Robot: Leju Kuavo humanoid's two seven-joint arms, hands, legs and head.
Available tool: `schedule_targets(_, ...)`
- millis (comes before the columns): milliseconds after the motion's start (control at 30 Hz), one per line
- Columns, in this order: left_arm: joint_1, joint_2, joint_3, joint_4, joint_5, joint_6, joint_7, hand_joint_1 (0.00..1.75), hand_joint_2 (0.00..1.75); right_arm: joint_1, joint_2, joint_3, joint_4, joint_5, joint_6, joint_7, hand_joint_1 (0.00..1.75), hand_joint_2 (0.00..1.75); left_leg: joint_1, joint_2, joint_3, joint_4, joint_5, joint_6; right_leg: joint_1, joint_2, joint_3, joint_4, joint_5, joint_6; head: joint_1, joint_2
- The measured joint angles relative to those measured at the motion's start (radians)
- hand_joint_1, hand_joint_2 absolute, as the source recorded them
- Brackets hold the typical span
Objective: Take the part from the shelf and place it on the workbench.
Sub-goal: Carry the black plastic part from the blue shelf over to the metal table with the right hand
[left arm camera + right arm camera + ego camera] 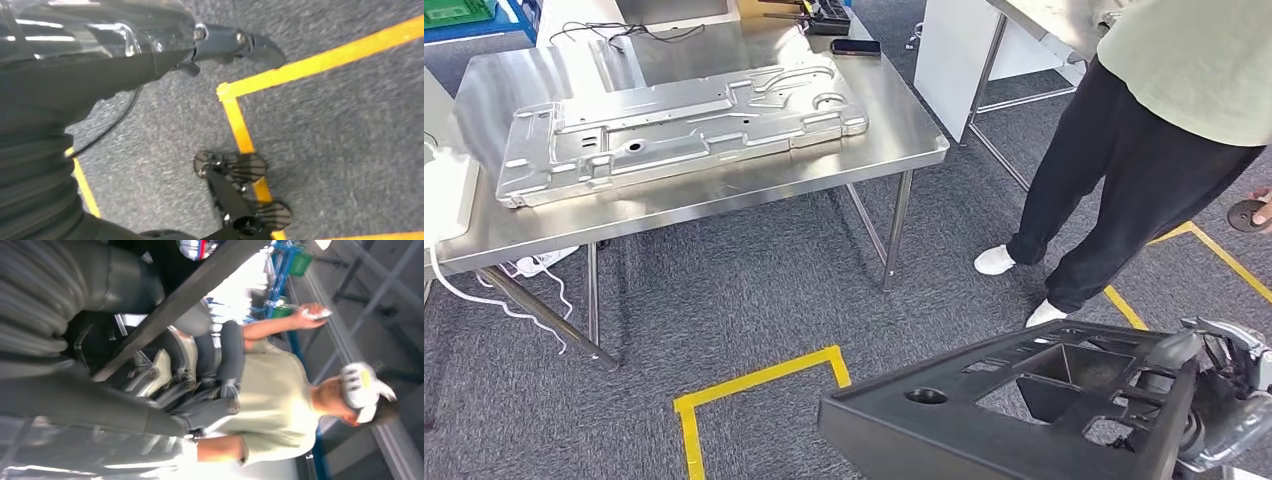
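The part is a large black plastic frame with several openings, low at the right of the head view, held above the grey carpet. My right hand grips its right end. In the right wrist view my right hand has its fingers wrapped over the part's dark edge. The steel workbench stands ahead to the left, about a step beyond the part. My left hand hangs over the carpet with its fingers stretched out and nothing in them.
A big stamped metal panel covers much of the workbench, and a dark phone lies at its back. A person in black trousers stands close on the right, holding a dark disc. Yellow tape marks the floor.
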Motion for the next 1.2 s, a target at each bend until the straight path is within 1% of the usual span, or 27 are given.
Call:
schedule_targets(33,0.0,0.0,0.0,0.0,0.0,-0.002,0.0,0.0,1.75,-0.001,0.0,0.0,0.0,0.001,0.0,0.0,1.75,1.75,-0.001,-0.001,0.003,0.0,0.0,-0.005,-0.002,0.001,0.007,-0.005,-0.002,-0.003,0.0,0.0)
schedule_targets(67,0.0,0.001,0.0,0.0,-0.001,-0.003,-0.001,0.0,1.75,-0.001,0.0,0.0,-0.001,0.001,0.0,0.0,1.75,1.75,-0.002,-0.001,0.003,0.008,0.002,-0.01,-0.008,0.001,0.017,-0.012,0.001,-0.007,0.0,0.0)
schedule_targets(100,-0.001,0.001,0.0,0.0,-0.002,-0.005,-0.002,0.0,1.75,-0.002,0.0,0.0,-0.001,0.002,0.0,0.0,1.75,1.75,-0.002,-0.001,-0.006,0.032,0.002,-0.014,-0.014,0.002,0.026,-0.019,-0.002,-0.011,-0.003,0.0)
schedule_targets(133,-0.001,0.001,0.0,-0.001,-0.002,-0.007,-0.003,0.0,1.75,-0.003,0.0,0.0,-0.001,0.002,0.0,0.0,1.75,1.75,-0.002,-0.002,-0.026,0.072,-0.007,-0.018,-0.019,0.002,0.037,-0.023,-0.004,-0.016,-0.006,0.0)
schedule_targets(167,-0.002,0.001,0.0,-0.001,-0.003,-0.007,-0.004,0.0,1.75,-0.004,0.0,0.0,-0.001,0.003,0.0,0.0,1.75,1.75,0.0,-0.002,-0.058,0.129,-0.025,-0.022,-0.023,0.001,0.044,-0.026,-0.008,-0.02,-0.01,0.0)
schedule_targets(200,-0.002,0.0,-0.001,-0.001,-0.004,-0.008,-0.005,0.0,1.75,-0.005,0.0,0.0,-0.001,0.003,0.0,0.0,1.75,1.75,0.004,-0.002,-0.098,0.193,-0.052,-0.026,-0.025,0.001,0.049,-0.027,-0.013,-0.023,-0.014,0.0)
schedule_targets(233,-0.002,0.0,0.0,-0.001,-0.004,-0.008,-0.005,0.0,1.75,-0.005,0.0,0.0,-0.001,0.003,0.0,0.0,1.75,1.75,0.009,-0.001,-0.138,0.249,-0.081,-0.031,-0.028,0.002,0.054,-0.027,-0.019,-0.024,-0.016,0.0)
schedule_targets(267,-0.001,0.0,0.0,-0.001,-0.005,-0.008,-0.005,0.0,1.75,-0.004,0.0,0.0,-0.001,0.003,0.0,0.0,1.75,1.75,0.014,-0.001,-0.169,0.283,-0.098,-0.037,-0.031,0.003,0.06,-0.027,-0.026,-0.022,-0.017,0.0)
schedule_targets(300,-0.001,0.0,0.0,-0.001,-0.005,-0.008,-0.006,0.0,1.75,-0.004,0.0,0.0,-0.001,0.004,0.0,0.0,1.75,1.75,0.021,-0.001,-0.186,0.284,-0.093,-0.044,-0.035,0.004,0.069,-0.027,-0.033,-0.018,-0.018,0.0)
schedule_targets(333,0.0,0.0,0.0,-0.001,-0.005,-0.007,-0.006,0.0,1.75,-0.004,0.0,0.0,-0.001,0.004,0.0,0.0,1.75,1.75,0.028,-0.001,-0.186,0.251,-0.063,-0.051,-0.04,0.005,0.079,-0.026,-0.042,-0.011,-0.019,0.0)
schedule_targets(400,0.0,0.0,0.0,0.0,-0.005,-0.007,-0.006,0.0,1.75,-0.004,0.0,0.0,-0.001,0.004,0.0,0.0,1.75,1.75,0.042,-0.002,-0.156,0.124,0.038,-0.066,-0.049,0.007,0.102,-0.023,-0.061,0.006,-0.021,0.0)
schedule_targets(433,0.001,0.0,0.0,0.0,-0.005,-0.007,-0.006,0.0,1.75,-0.005,0.0,0.0,-0.001,0.004,0.0,0.0,1.75,1.75,0.046,-0.002,-0.144,0.074,0.063,-0.07,-0.051,0.007,0.109,-0.021,-0.069,0.014,-0.024,0.0)
schedule_targets(467,0.002,0.0,0.0,0.0,-0.006,-0.006,-0.006,0.0,1.75,-0.005,0.0,0.0,-0.001,0.004,0.0,0.0,1.75,1.75,0.047,-0.002,-0.139,0.045,0.082,-0.069,-0.051,0.007,0.112,-0.019,-0.077,0.022,-0.026,0.0)
schedule_targets(500,0.003,0.0,0.0,0.0,-0.006,-0.006,-0.006,0.0,1.75,-0.005,0.0,0.0,-0.001,0.005,0.0,0.001,1.75,1.75,0.046,-0.002,-0.138,0.037,0.084,-0.065,-0.049,0.008,0.114,-0.018,-0.082,0.028,-0.026,0.0)
schedule_targets(533,0.003,0.0,0.0,0.0,-0.006,-0.006,-0.006,0.0,1.75,-0.005,0.0,0.0,-0.001,0.005,0.0,0.001,1.75,1.75,0.044,-0.001,-0.139,0.039,0.082,-0.06,-0.048,0.008,0.114,-0.018,-0.087,0.03,-0.025,0.0)
schedule_targets(567,0.003,-0.001,0.0,0.0,-0.006,-0.006,-0.006,0.0,1.75,-0.005,0.0,0.0,-0.001,0.005,0.0,0.001,1.75,1.75,0.043,-0.001,-0.14,0.039,0.093,-0.057,-0.047,0.008,0.115,-0.019,-0.088,0.027,-0.023,0.0)
schedule_targets(633,0.001,-0.001,0.0,0.0,-0.006,-0.006,-0.006,0.0,1.75,-0.005,-0.001,0.001,-0.001,0.005,0.0,0.001,1.75,1.75,0.042,-0.003,-0.141,0.038,0.093,-0.054,-0.047,0.007,0.117,-0.022,-0.086,0.017,-0.019,0.0)
schedule_targets(667,0.0,-0.001,0.0,0.0,-0.006,-0.006,-0.006,0.0,1.75,-0.005,-0.001,0.001,-0.001,0.005,-0.001,0.001,1.75,1.75,0.041,-0.005,-0.142,0.038,0.091,-0.052,-0.047,0.007,0.119,-0.026,-0.084,0.014,-0.016,0.0)
schedule_targets(767,0.0,-0.001,0.0,0.0,-0.006,-0.005,-0.006,0.0,1.75,-0.006,-0.001,0.001,-0.001,0.005,-0.001,0.002,1.75,1.75,0.038,-0.008,-0.142,0.038,0.086,-0.044,-0.047,0.006,0.128,-0.041,-0.083,0.014,-0.007,0.0)
schedule_targets(867,0.0,-0.001,0.0,0.0,-0.006,-0.005,-0.006,0.0,1.75,-0.006,-0.001,0.001,-0.001,0.005,-0.001,0.002,1.75,1.75,0.035,-0.008,-0.142,0.038,0.083,-0.039,-0.047,0.006,0.132,-0.05,-0.085,0.014,-0.001,0.0)
schedule_targets(933,0.0,-0.001,0.0,0.0,-0.006,-0.005,-0.006,0.0,1.75,-0.006,-0.001,0.001,-0.001,0.005,-0.001,0.002,1.75,1.75,0.034,-0.007,-0.141,0.038,0.082,-0.038,-0.047,0.006,0.132,-0.052,-0.086,0.019,0.002,0.0)
schedule_targets(1067,0.0,-0.001,0.0,0.0,-0.006,-0.005,-0.006,0.0,1.75,-0.005,-0.001,0.001,-0.001,0.005,-0.002,0.002,1.75,1.75,0.033,-0.007,-0.14,0.038,0.081,-0.037,-0.048,0.006,0.132,-0.053,-0.088,0.047,0.006,0.0)
schedule_targets(1133,0.0,-0.001,0.0,0.0,-0.006,-0.005,-0.006,0.0,1.75,-0.005,-0.001,0.001,-0.001,0.005,-0.002,0.002,1.75,1.75,0.033,-0.007,-0.138,0.038,0.081,-0.037,-0.048,0.006,0.133,-0.053,-0.088,0.052,0.005,0.0)
schedule_targets(1200,0.0,-0.001,0.0,0.0,-0.007,-0.005,-0.006,0.0,1.75,-0.005,-0.001,0.001,-0.001,0.005,-0.002,0.002,1.75,1.75,0.034,-0.007,-0.136,0.036,0.082,-0.037,-0.047,0.006,0.134,-0.053,-0.088,0.052,0.005,0.0)
